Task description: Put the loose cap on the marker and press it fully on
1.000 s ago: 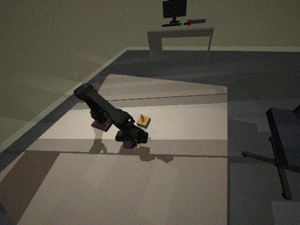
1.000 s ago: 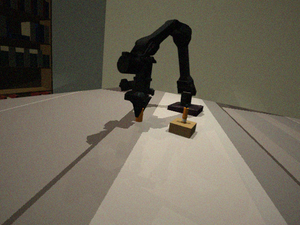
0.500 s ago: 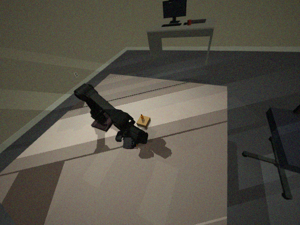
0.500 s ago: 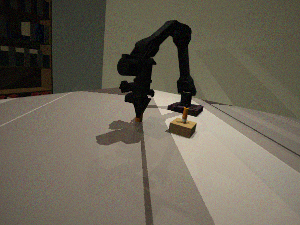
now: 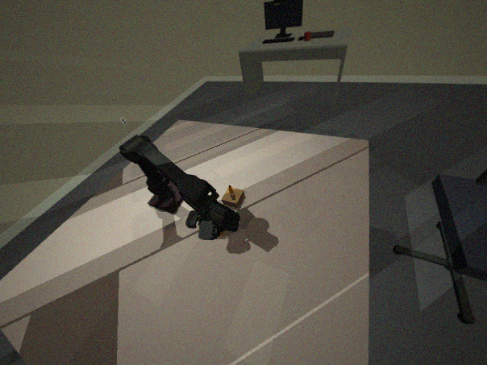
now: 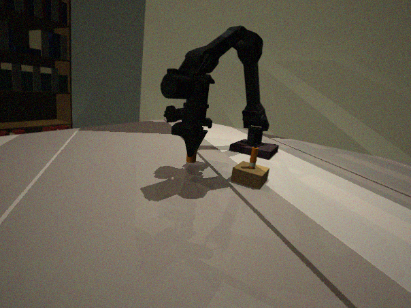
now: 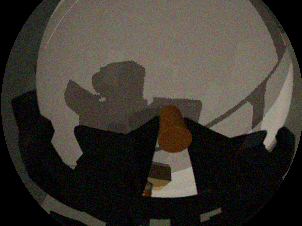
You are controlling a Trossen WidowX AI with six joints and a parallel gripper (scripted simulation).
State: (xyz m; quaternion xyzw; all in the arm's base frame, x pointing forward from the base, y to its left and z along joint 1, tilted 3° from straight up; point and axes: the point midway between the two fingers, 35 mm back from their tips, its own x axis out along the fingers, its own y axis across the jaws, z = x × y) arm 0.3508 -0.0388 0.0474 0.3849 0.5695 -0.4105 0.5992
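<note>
Scene: a dark robot arm was shown bent over a pale table [image 6: 103, 246], its wrist pointed straight down, with a long shadow thrown beside it.

Gripper: the gripper [image 6: 190, 154] was seen closed on the orange cap [image 6: 190, 158], its two tapered fingers pinched on the cap's upper part.

Cap: in the exterior view the cap was held upright, its lower end at or just above the table; whether it touched the surface could not be told. In the wrist view the cap [image 7: 172, 130] was framed between the dark fingers.

Marker: an orange marker [image 6: 253, 157] was shown standing upright in a tan holder block [image 6: 250, 175], uncapped, near the gripper but clearly apart from it, to one side of the gripper and the arm's base [image 6: 254, 148].

Top view: the gripper [image 5: 217, 230] was seen beside the holder block [image 5: 232, 197], with only a sliver of orange visible under the fingers.

Step in hand: the grasp of the cap was judged to be made, with the lift not yet begun; capping, pressing and withdrawal were all left to do.

Next move: a straight lift was judged to be called for, then a carry sideways until the cap's open end was centred over the marker tip, with the cap kept vertical so that it could be lowered on and pressed home.

Risk: a tilted cap was judged likely to catch on the tip or push the marker aslant in its block.
</note>
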